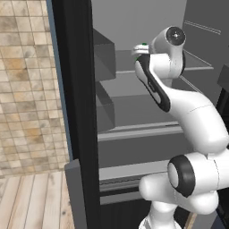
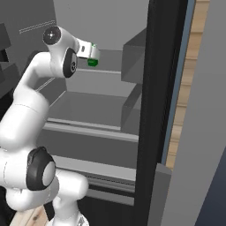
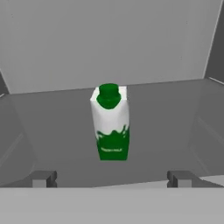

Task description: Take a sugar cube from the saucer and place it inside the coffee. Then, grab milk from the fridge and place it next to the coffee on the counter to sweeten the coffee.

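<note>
The milk (image 3: 111,124) is a white carton with a green cap and green lower band. It stands upright in the middle of a grey shelf (image 3: 175,131) inside the open black fridge (image 1: 76,89). My gripper (image 3: 111,178) faces it from a short way off, open, with the fingertips (image 3: 43,178) wide apart and nothing between them. In the base views the arm reaches up into the fridge's upper shelf, and green bits of the milk (image 1: 144,44) (image 2: 92,62) peek past the hand. The sugar cube, saucer, coffee and counter are out of view.
Grey bins (image 1: 105,53) (image 2: 132,57) line the fridge's side walls above lower grey shelves (image 1: 134,107). A tan tiled wall (image 1: 27,89) and wooden floor (image 1: 31,197) lie left of the fridge frame (image 2: 154,88).
</note>
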